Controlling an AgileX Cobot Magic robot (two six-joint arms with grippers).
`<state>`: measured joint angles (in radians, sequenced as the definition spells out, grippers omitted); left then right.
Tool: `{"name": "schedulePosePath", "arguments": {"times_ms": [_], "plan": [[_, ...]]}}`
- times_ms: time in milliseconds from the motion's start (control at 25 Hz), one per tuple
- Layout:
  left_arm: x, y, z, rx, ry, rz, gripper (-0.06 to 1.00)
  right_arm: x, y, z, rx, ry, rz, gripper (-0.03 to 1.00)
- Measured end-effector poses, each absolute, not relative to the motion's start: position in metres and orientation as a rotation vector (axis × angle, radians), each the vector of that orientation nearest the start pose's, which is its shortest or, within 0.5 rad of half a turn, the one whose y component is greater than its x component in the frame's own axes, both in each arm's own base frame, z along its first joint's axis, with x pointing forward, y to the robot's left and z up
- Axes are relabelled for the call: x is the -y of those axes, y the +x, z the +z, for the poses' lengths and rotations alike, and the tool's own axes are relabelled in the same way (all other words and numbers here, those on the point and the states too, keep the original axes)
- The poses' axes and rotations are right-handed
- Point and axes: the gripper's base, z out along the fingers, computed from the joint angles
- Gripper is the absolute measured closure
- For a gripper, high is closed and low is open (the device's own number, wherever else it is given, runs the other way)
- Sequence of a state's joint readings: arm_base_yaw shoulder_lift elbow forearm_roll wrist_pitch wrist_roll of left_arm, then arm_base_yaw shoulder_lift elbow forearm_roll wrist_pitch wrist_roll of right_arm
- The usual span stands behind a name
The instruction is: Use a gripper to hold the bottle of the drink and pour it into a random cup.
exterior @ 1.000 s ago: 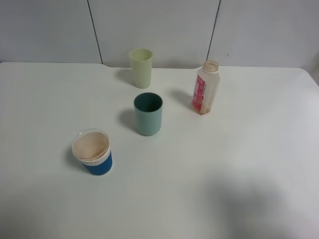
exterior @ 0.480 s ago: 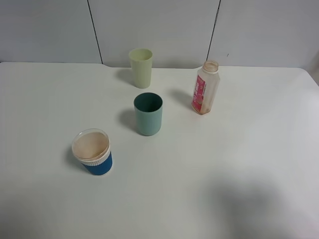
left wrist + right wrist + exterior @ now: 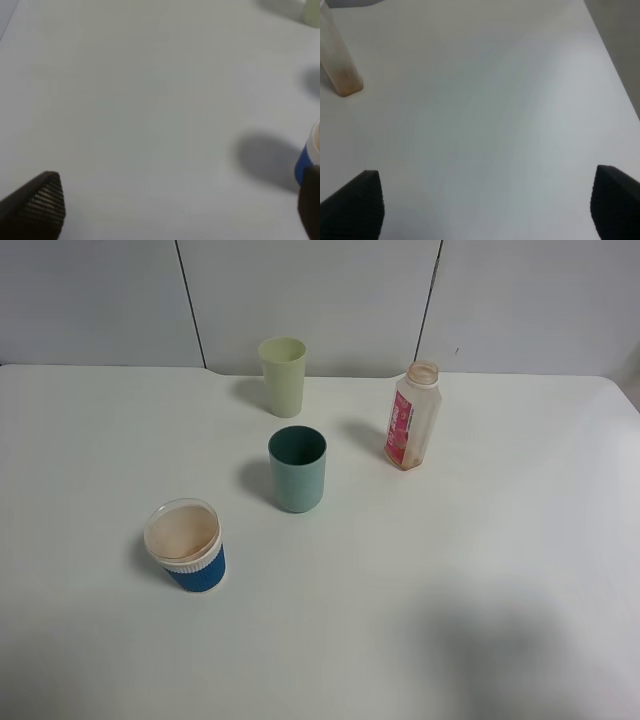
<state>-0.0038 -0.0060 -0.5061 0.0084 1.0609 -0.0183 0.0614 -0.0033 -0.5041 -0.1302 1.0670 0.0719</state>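
Seen from the high exterior camera and read left to right: a blue cup with a white ribbed rim stands nearest the front, a teal cup sits mid-table, a pale yellow-green cup stands behind it near the wall, and the bottle of the drink stands farthest right. Neither arm enters this view. The left gripper shows only two dark fingertips spread far apart over bare table, nothing between them, with the blue cup just beside one fingertip. The right gripper likewise has its fingers set wide and empty. The relation that governs the coming move: the bottle lies ahead of the right gripper and off toward the left arm's side, well apart from the fingertips, only its lower body visible in the wrist view. Its long axis is upright, its open neck pointing up, a little dark liquid at the base. The right gripper is judged the nearer, since the bottle stands in the right half of the table. The surface is plain, matte white and uncluttered between hand and bottle; the pale panelled wall closes the far edge.
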Motion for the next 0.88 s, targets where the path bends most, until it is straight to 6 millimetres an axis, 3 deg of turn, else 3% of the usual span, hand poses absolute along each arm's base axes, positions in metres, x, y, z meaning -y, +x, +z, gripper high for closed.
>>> {"name": "schedulePosePath", "arguments": {"times_ms": [880], "plan": [[-0.0007, -0.0065, 0.2789, -2.032, -0.015, -0.004, 0.02, 0.0101, -0.0069, 0.2784, -2.036, 0.117, -0.133, 0.16]]}}
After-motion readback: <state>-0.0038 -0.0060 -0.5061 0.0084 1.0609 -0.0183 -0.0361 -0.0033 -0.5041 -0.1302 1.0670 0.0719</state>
